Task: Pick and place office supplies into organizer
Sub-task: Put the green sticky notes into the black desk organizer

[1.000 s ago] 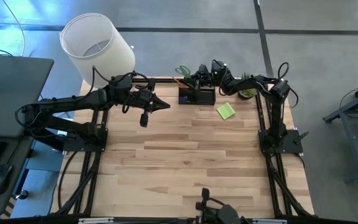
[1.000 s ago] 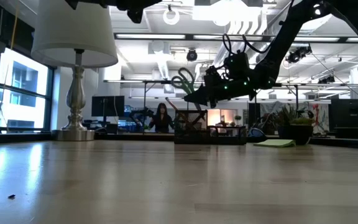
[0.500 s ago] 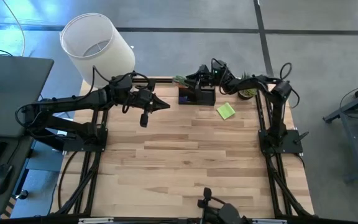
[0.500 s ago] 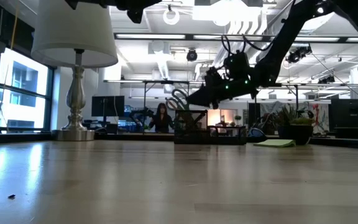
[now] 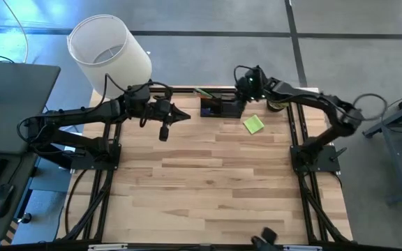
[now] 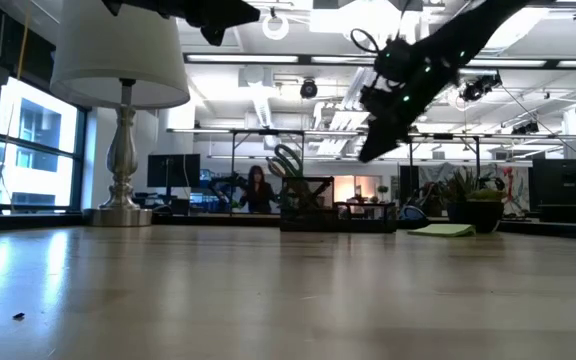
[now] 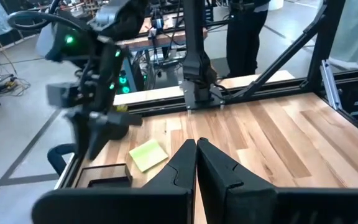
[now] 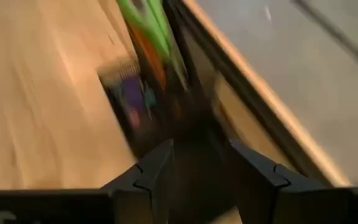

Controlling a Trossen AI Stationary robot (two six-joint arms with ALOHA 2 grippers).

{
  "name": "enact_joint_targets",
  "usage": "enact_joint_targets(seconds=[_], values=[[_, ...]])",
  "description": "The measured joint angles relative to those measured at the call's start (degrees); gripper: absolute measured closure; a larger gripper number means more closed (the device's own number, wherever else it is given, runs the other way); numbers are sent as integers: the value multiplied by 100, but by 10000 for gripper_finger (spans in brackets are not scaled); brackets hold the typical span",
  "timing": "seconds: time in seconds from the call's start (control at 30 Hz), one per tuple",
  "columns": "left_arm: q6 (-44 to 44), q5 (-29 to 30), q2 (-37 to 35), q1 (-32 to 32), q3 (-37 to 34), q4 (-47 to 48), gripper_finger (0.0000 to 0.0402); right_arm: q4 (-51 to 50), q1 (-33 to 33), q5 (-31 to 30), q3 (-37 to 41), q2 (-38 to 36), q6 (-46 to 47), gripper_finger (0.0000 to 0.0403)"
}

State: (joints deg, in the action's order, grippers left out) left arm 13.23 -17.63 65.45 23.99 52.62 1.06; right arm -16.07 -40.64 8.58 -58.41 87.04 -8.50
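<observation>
The organizer (image 5: 220, 107) stands at the far edge of the tabletop (image 5: 215, 181), near its middle. Green-handled scissors (image 6: 288, 160) stick up out of its left end in the low view, leaning, with their loops above the rim. In the right wrist view, green and orange shapes and a purple block (image 8: 132, 93) show inside the tray, too blurred to sort into compartments.

The sticky pad (image 5: 254, 125) lies flat on the wood just beside the organizer's right end, apart from it.

The right claw (image 5: 241, 94) hangs above that right end, its fingers (image 8: 151, 174) spread apart with nothing between them. The left claw (image 5: 184, 116) waits over the tabletop's left half, well apart from the tray, clenched and holding nothing.

A lamp (image 5: 109, 50) stands at the far left corner, and a potted plant (image 6: 480, 207) sits beyond the pad.
</observation>
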Motion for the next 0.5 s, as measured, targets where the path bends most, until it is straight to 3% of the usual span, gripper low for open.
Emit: enact_joint_targets(seconds=[0.27,0.5], values=[[-128,-4,0,0,0,38,401,-2607,143,-1273,46,-609,1066,265],[-151,-22,0,0,0,67,401,-2900,388,-1456,848,-775,1556,265]])
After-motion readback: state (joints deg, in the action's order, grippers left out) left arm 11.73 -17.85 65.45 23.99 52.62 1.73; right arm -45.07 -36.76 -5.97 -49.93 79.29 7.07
